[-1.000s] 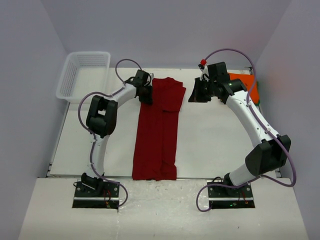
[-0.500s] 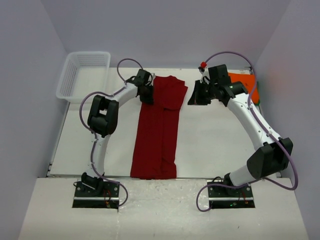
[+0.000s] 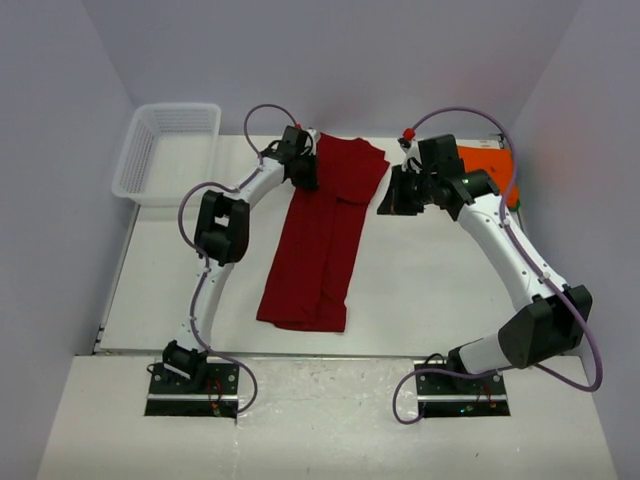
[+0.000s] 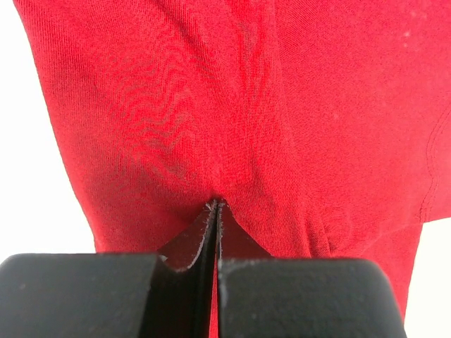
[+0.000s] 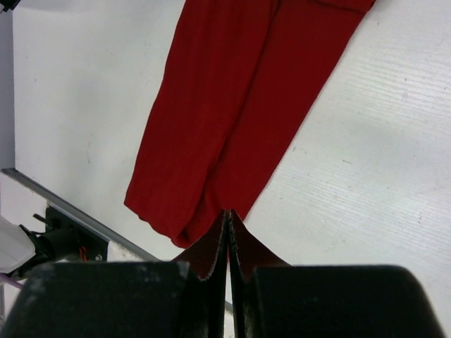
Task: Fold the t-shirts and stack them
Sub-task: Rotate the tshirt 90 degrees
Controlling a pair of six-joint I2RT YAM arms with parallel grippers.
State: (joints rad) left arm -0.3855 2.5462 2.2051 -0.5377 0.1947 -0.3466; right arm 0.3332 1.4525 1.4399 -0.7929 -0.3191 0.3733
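while the left claw [image 4: 215, 205] is pinching the dark red t-shirt [image 3: 320, 240], its jaws pressed together on the cloth at the far left edge, the shirt is lying folded into a long strip on the tabletop [image 3: 430, 290]. it is slanting from the far middle down toward the near left, and the cloth is puckering right at the pinch. the right claw [image 5: 227, 215] is hanging just beside the shirt's far right corner, jaws together on nothing. the orange t-shirt [image 3: 490, 158] is lying at the far right corner behind the right arm, and a white mesh basket [image 3: 135, 165] is sitting at the far left.
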